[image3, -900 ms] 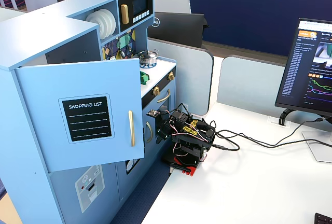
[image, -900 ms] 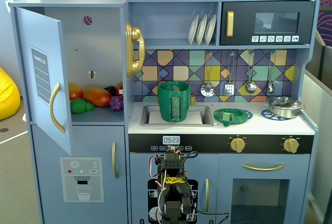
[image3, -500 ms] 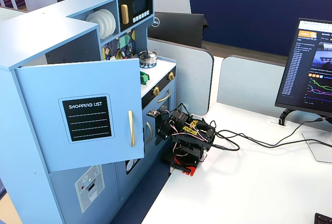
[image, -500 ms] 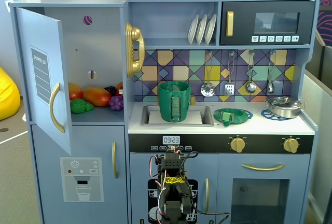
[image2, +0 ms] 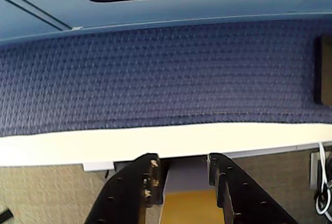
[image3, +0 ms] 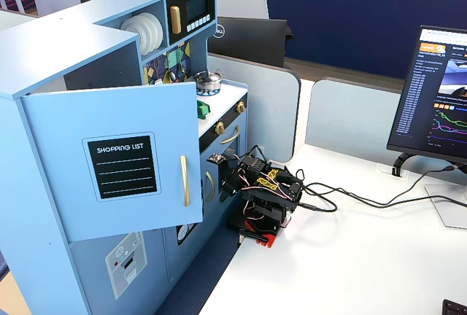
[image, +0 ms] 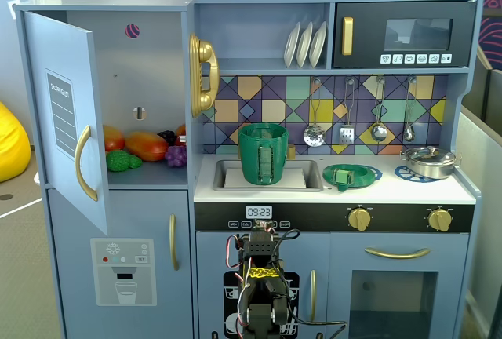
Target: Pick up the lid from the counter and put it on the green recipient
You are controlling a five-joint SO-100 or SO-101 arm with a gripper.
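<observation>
The green recipient (image: 263, 153) stands upright in the sink of the toy kitchen, its ribbed handle facing the front. The lid (image: 351, 175), a flat dark green disc with a lighter knob, lies on the white counter to its right; it shows as a small green patch in a fixed view (image3: 202, 109). My arm (image: 263, 286) is folded low in front of the kitchen, well below the counter, on the white table (image3: 350, 257). My gripper (image2: 181, 164) is open and empty, pointing down past the table edge at blue carpet. The wrist view shows neither lid nor pot.
A shiny silver pot (image: 429, 161) sits at the counter's right end. The fridge door (image: 67, 111) stands open at left and hides the sink in a fixed view (image3: 124, 162). Utensils (image: 345, 111) hang above the counter. Cables (image3: 343, 198) and a monitor (image3: 438, 96) are on the table.
</observation>
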